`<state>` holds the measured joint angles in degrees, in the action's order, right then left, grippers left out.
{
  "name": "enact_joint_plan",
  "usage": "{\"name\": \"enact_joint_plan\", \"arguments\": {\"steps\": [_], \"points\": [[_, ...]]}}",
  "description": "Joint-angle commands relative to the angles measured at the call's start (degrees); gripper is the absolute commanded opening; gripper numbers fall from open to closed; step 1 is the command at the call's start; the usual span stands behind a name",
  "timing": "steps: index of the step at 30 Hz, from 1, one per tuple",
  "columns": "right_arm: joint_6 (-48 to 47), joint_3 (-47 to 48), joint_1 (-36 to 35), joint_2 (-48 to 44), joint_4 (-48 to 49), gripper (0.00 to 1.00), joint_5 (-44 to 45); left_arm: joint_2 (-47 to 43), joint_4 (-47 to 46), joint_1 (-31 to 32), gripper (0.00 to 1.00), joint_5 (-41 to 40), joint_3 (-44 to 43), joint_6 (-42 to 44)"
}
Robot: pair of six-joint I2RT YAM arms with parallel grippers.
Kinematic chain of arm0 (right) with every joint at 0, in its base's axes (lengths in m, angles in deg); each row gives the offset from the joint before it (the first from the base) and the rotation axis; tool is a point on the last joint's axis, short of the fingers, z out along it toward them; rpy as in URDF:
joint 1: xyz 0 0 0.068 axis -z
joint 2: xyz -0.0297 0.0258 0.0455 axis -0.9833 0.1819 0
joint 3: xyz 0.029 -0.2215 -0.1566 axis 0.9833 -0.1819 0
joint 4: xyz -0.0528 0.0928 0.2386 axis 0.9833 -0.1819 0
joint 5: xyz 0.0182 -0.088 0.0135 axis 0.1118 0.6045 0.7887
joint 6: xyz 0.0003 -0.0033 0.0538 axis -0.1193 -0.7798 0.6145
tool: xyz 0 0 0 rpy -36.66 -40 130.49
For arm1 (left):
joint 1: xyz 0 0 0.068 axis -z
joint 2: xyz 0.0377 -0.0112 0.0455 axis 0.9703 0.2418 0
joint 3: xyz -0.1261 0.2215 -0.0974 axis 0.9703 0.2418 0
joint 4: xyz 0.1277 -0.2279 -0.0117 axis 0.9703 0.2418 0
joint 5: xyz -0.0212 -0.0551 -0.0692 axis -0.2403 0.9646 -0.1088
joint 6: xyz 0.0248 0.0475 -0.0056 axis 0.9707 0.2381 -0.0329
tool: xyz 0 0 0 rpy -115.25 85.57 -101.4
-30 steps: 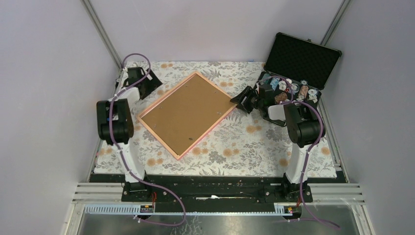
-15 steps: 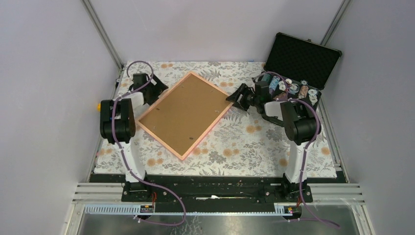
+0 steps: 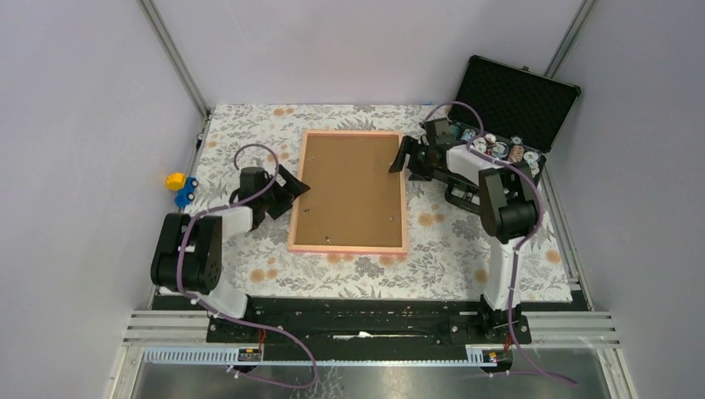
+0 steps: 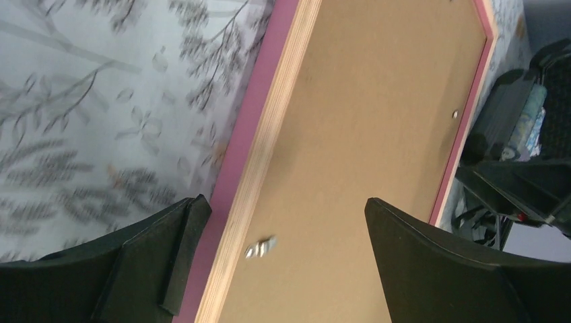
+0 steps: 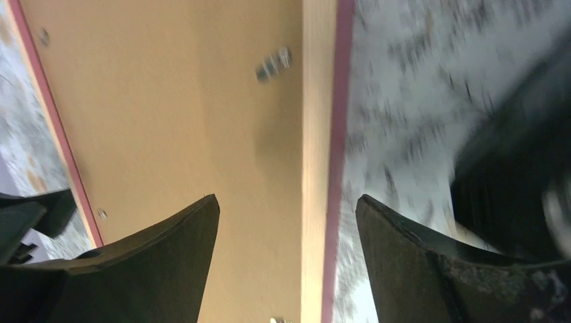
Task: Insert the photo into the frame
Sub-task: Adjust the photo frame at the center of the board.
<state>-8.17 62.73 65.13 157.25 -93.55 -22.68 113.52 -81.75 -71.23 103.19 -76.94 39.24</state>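
Overhead, salmon-pink frame [image 3: 348,248] face down on floral tablecloth [image 3: 445,249], backing board [image 3: 351,187] up, left gripper [image 3: 293,189] spread wide astride its left edge, right gripper [image 3: 400,160] likewise spread astride its right edge.

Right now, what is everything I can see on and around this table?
frame: one, salmon-pink rim, brown board facing up, flat mid-table
photo: none in view
case: one, black, lid open, far right corner
small items: several, mixed colours, inside the case, too small to name
small object: yellow and blue, off the cloth's left edge
tablecloth: one, pale floral, covering the table
left hand: one, black, open, fingers either side of the frame's left edge
right hand: one, black, open, fingers either side of the frame's right edge
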Motion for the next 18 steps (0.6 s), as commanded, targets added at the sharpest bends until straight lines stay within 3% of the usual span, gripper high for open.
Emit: {"name": "enact_joint_plan", "arguments": {"steps": [1, 7, 15, 18], "points": [[-6.6, -5.1, -0.4, -12.4, -12.6, 0.83, 8.0, -7.1, -2.9, -0.4, 0.99, 0.6, 5.4, 2.6], [-6.5, -14.8, -1.4, -20.7, -13.5, 0.79, 5.5, -13.1, -8.7, -0.2, 0.99, 1.1, 13.6, 0.9], [-5.7, -21.9, -6.9, -27.9, -14.7, 0.82, 11.2, -14.6, -12.1, 0.1, 0.99, 0.2, 16.5, 0.4], [-5.9, -22.4, -12.0, -33.8, -17.8, 0.86, 18.7, -14.8, -13.4, 0.1, 0.99, 0.9, 17.1, 0.3]]}}
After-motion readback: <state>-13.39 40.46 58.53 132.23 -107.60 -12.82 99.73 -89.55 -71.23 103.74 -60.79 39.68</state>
